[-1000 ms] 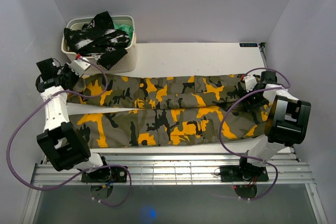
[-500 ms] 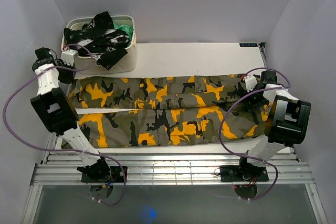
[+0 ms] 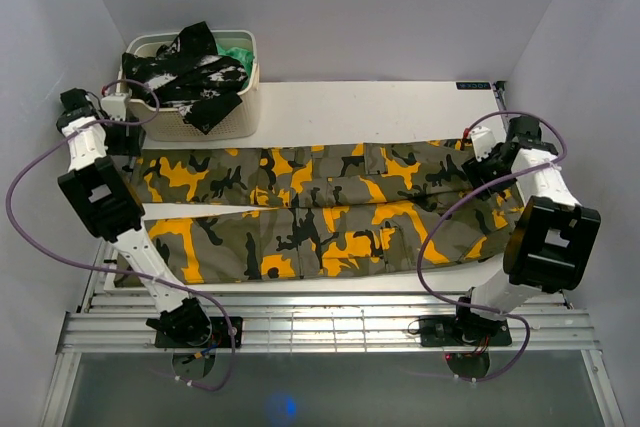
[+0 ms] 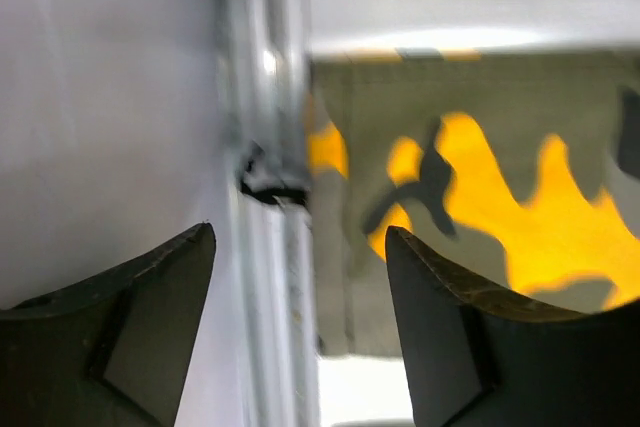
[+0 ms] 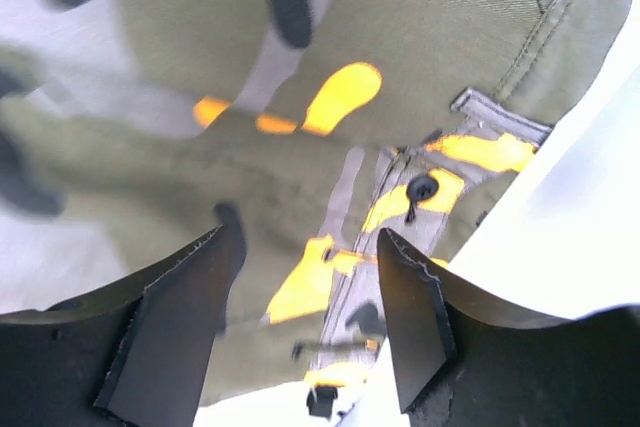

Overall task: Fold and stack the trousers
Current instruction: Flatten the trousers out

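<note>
The trousers [image 3: 320, 207], camouflage in olive, black and yellow-orange, lie flat across the white table, legs to the left and waist to the right. My left gripper [image 3: 128, 137] hangs open over the far leg's cuff [image 4: 480, 197] at the table's left edge. Between its fingers [image 4: 440, 327] I see only the metal rail and the cuff's edge below. My right gripper [image 3: 480, 165] stands open just above the waistband, whose black button [image 5: 422, 187] shows past the fingertips [image 5: 410, 317]. Neither gripper holds anything.
A white basket [image 3: 240, 119] stands at the back left of the table, holding a black-and-white mottled garment [image 3: 185, 77] and a green cloth [image 3: 238, 52]. A metal rail [image 4: 265, 97] runs along the table's left edge. Grey walls close in on both sides.
My left gripper has opened and swung out to the table's left edge beside the basket. The right arm has risen over the far right of the waist, its jaws a little narrower.
</note>
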Controlling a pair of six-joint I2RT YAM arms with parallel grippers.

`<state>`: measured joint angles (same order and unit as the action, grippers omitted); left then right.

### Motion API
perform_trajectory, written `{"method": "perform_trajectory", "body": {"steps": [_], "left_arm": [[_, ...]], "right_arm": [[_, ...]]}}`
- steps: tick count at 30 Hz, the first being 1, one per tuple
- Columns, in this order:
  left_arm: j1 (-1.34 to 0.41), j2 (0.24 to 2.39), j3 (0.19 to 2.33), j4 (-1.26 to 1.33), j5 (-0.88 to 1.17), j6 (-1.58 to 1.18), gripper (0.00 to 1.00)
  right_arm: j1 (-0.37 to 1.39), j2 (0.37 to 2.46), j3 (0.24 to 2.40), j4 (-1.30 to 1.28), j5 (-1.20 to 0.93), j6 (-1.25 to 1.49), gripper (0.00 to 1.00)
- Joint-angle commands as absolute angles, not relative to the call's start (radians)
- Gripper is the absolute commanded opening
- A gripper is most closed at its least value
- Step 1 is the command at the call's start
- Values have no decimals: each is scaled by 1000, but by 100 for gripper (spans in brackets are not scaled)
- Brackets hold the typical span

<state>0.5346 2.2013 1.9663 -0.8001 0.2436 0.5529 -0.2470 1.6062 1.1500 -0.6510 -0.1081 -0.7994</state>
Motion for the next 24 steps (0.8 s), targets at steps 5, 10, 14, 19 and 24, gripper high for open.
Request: {"method": "perform_trajectory", "body": {"steps": [5, 10, 14, 19, 24], "left_arm": [[517, 1789, 1669, -831, 517, 673, 79], [511, 1694, 1448, -838, 571, 681, 76], [511, 1655, 1353, -836, 580, 695, 75], [514, 1637, 1373, -841, 581, 706, 73], [511, 1724, 1497, -845, 661, 669, 72]], "right_arm": [[-253, 1502, 1131, -931, -164, -975, 59], [-279, 1508, 918, -838, -49, -1021, 49], [-342, 1476, 738, -759, 98, -1130, 46], [-376, 1358, 713, -862, 53, -1302, 40], [-350, 1420, 1106, -971, -211, -1180, 48]]}}
